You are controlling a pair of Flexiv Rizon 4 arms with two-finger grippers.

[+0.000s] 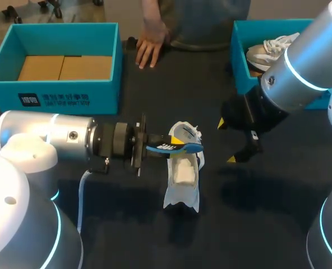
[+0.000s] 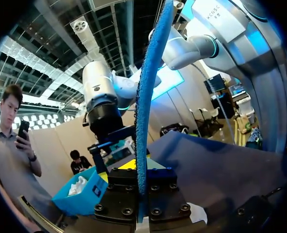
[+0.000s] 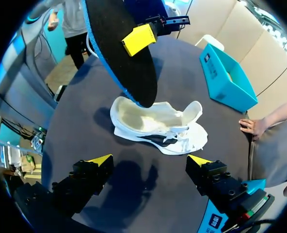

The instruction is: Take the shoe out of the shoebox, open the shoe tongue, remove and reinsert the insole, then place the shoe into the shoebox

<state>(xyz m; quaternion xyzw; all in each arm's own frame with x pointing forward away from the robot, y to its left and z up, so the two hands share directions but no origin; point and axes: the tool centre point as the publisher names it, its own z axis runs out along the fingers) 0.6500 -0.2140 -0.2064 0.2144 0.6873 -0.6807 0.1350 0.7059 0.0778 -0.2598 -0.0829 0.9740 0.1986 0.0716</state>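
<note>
Insole (image 1: 176, 147) is out, pinched in my left hand (image 1: 150, 147) above the shoe (image 1: 184, 178); my right hand (image 3: 150, 161) hangs spread; next, I judge, I slide it back inside

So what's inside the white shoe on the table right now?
The shoe shows a bare pale footbed, no insole inside: the insole is clamped in the left jaws above one end. Anything beneath that tip or the folded upper is covered.

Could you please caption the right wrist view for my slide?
Open right gripper above the white shoe; left gripper holds the insole over it.
</note>
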